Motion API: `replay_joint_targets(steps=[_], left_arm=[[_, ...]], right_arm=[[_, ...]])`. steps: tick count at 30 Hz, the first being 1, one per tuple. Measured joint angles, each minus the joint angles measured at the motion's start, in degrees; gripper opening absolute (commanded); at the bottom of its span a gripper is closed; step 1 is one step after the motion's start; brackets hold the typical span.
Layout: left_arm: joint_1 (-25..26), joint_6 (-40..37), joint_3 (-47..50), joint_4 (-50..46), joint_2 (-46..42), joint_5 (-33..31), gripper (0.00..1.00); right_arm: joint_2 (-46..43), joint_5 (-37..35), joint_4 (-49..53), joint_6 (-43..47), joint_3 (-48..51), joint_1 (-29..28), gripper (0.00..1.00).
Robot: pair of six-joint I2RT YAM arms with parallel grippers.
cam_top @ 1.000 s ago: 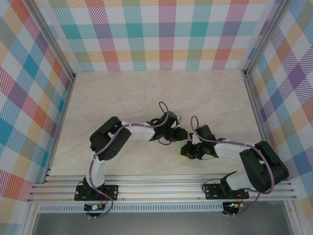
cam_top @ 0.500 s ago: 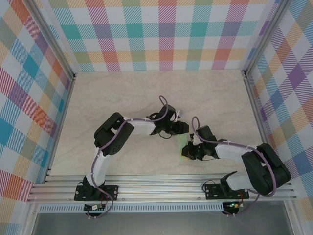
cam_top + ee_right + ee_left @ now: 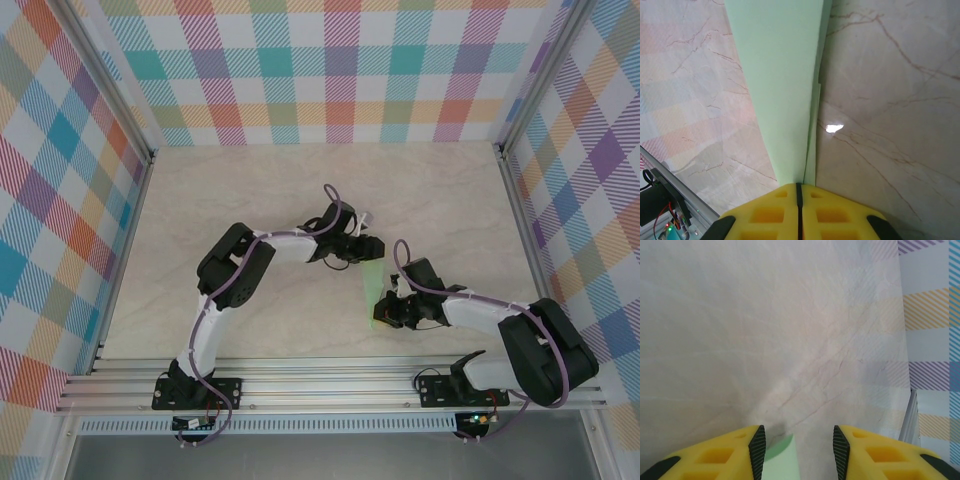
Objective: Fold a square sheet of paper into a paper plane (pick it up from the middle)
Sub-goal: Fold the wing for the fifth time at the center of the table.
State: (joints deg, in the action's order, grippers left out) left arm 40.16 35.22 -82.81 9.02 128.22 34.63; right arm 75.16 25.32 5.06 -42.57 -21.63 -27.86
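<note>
1. Your right gripper (image 3: 799,186) is pinched shut on one end of the folded mint-green paper (image 3: 785,75), likely anchoring it on the table (image 3: 890,100);
2. Your left gripper (image 3: 799,445) is parted, holding nothing; the paper's corner sits between its jaws, probably for creasing.

You see plain, pale mint-green paper (image 3: 785,75) on a cream table (image 3: 250,190) veined like brownish marble. Your left gripper (image 3: 796,450) and right gripper (image 3: 799,189) have yellow fingers (image 3: 715,457); the walls (image 3: 340,70) wear plaid in teal, orange and purple.
</note>
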Motion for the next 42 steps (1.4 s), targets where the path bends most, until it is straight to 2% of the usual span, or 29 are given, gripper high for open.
replay_joint_targets(steps=[8,12,15,22,26,34,42], left_arm=[[-3.5,-2.4,-7.2,-5.0,2.0,-1.3,0.49],[-4.0,-3.3,-6.6,-7.1,-0.4,-2.9,0.49],[-4.0,-3.3,-1.4,-8.0,-6.5,-5.2,0.49],[-4.0,-1.3,16.4,-5.7,-27.4,-10.4,0.49],[-3.3,0.9,23.3,-3.8,-32.8,-11.9,0.46],[1.9,2.9,27.3,-1.8,-31.0,-12.0,0.42],[3.2,2.9,19.7,-1.4,-20.9,-9.7,0.4]], right_arm=[[0.8,1.4,0.6,0.7,-0.5,0.0,0.08],[3.3,3.2,2.5,3.5,-2.7,0.0,0.08],[6.3,5.1,4.3,6.6,-5.1,0.0,0.08],[11.8,8.2,7.1,12.0,-9.6,-0.1,0.08],[12.2,8.2,7.9,13.1,-10.2,-0.3,0.08],[12.1,7.7,7.9,13.2,-10.3,-0.3,0.09],[10.3,5.5,8.0,13.0,-9.7,-0.5,0.1]])
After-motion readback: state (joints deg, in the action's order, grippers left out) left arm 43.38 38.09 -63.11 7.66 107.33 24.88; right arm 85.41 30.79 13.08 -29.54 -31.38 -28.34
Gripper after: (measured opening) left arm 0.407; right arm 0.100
